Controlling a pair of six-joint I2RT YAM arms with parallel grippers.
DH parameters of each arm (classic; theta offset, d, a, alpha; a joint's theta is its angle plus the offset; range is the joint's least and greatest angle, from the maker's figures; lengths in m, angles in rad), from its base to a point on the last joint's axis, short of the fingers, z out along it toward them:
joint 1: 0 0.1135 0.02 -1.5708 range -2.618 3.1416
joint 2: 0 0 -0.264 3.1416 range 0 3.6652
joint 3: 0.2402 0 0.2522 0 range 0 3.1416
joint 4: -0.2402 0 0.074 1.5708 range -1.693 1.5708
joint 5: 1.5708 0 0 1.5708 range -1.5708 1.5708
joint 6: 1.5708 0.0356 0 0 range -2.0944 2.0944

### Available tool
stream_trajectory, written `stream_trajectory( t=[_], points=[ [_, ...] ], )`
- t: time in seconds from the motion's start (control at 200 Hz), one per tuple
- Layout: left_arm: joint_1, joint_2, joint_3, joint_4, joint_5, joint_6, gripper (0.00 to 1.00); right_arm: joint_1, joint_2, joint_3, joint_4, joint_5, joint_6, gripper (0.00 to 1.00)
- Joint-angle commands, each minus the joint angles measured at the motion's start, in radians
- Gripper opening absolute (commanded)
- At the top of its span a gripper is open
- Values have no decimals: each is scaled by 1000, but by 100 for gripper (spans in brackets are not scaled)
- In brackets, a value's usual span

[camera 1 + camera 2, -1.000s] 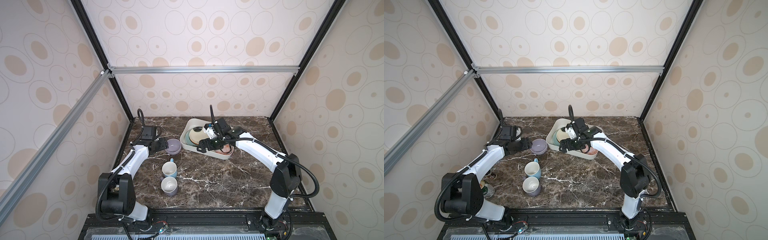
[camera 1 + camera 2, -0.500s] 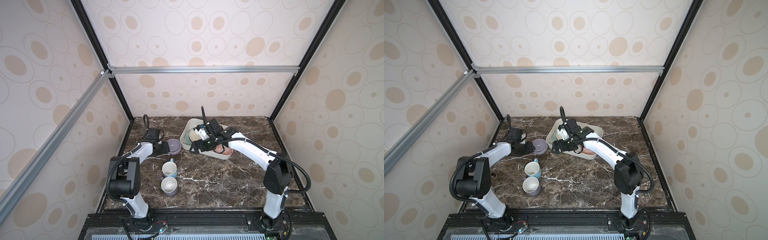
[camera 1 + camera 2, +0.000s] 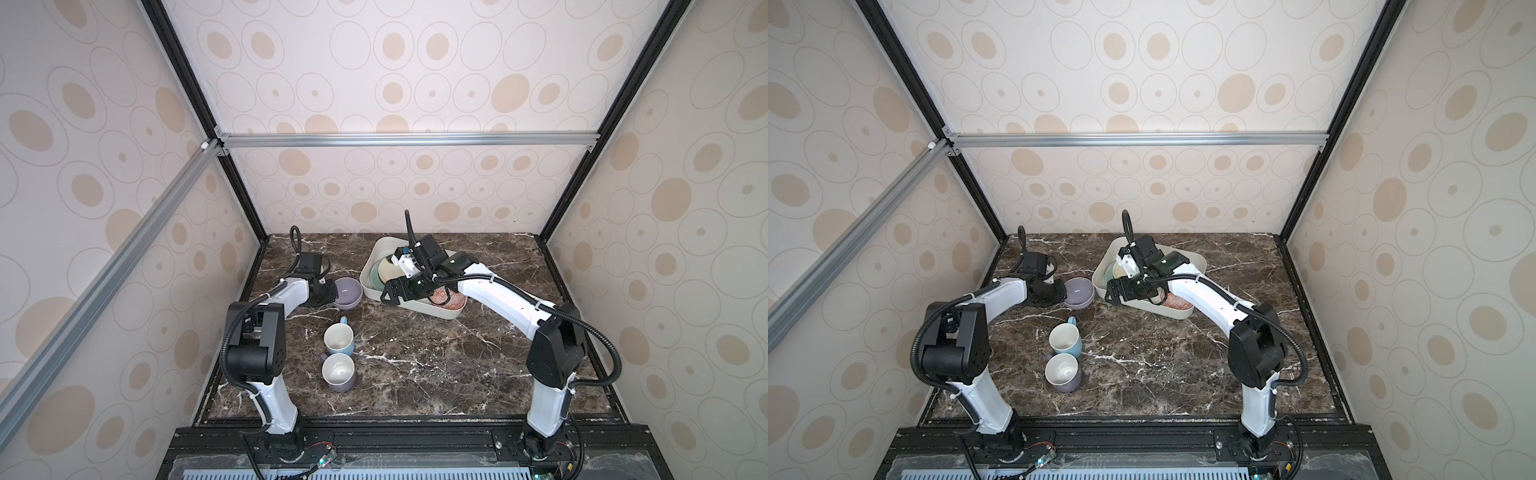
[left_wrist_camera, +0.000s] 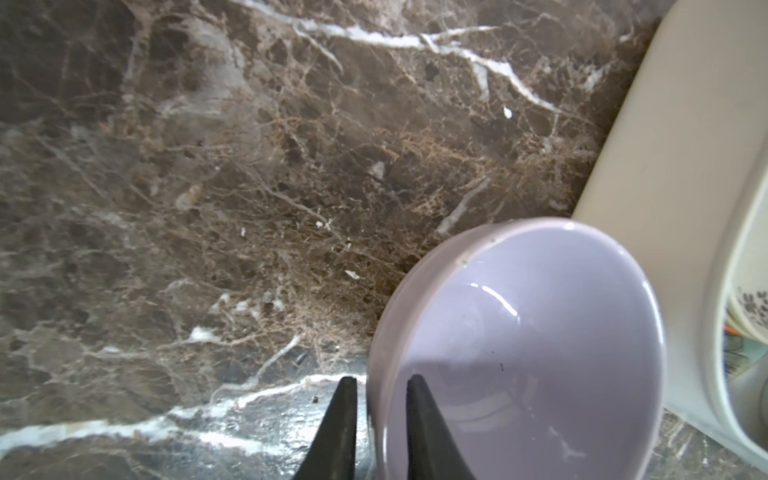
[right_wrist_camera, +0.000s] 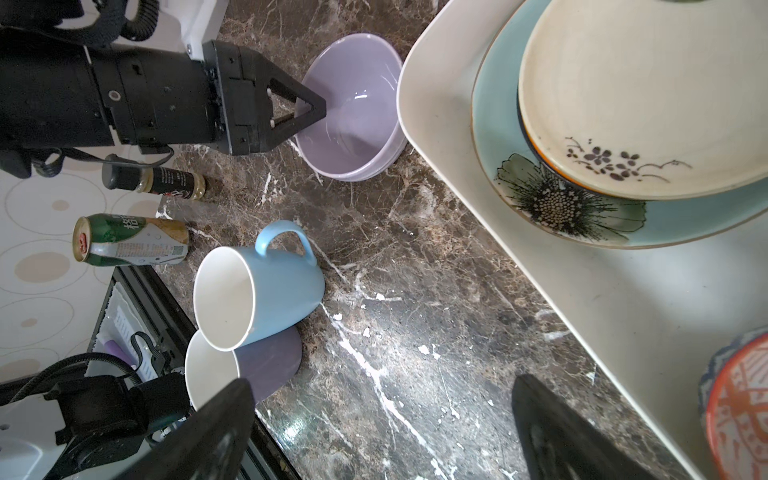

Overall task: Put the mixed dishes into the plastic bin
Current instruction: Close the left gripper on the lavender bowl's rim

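- dark veined marble bench (image 3: 415, 353), dotted cream walls (image 3: 415, 83) around.
- left pincer (image 4: 381, 378) clamps lavender bowl (image 4: 540, 353) rim.
- right pincer (image 5: 382, 380) gapes wide beside white bin (image 5: 434, 133).

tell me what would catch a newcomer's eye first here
Probably the left hand, straddling the rim of a lavender bowl that sits on the marble table right beside the white bin. Inside the bin a cream plate rests on a teal flower-painted plate, and the right hand hangs open at the bin's near edge. Nearer the front, a light-blue mug and a lavender-grey mug stand close together.
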Motion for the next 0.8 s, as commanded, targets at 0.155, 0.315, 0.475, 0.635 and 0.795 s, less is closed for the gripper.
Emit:
stream_trajectory(
  t=[0.155, 0.315, 0.475, 0.635, 0.795],
  points=[
    [7, 2, 64, -51, -28, 23, 10, -10, -8, -15, -12, 2, -3, 100],
    [8, 1, 86, -65, -27, 32, 5, -13, -25, -30, -10, 12, -2, 100],
    [7, -8, 102, -82, -27, 38, 2, -19, -44, -45, -7, 13, 3, 100],
    [7, -33, 130, -110, -39, 50, 0, -25, -60, -58, -3, 17, 8, 100],
    [7, -54, 178, -147, -55, 62, 0, -30, -80, -78, 3, 23, 11, 100]
  ],
)
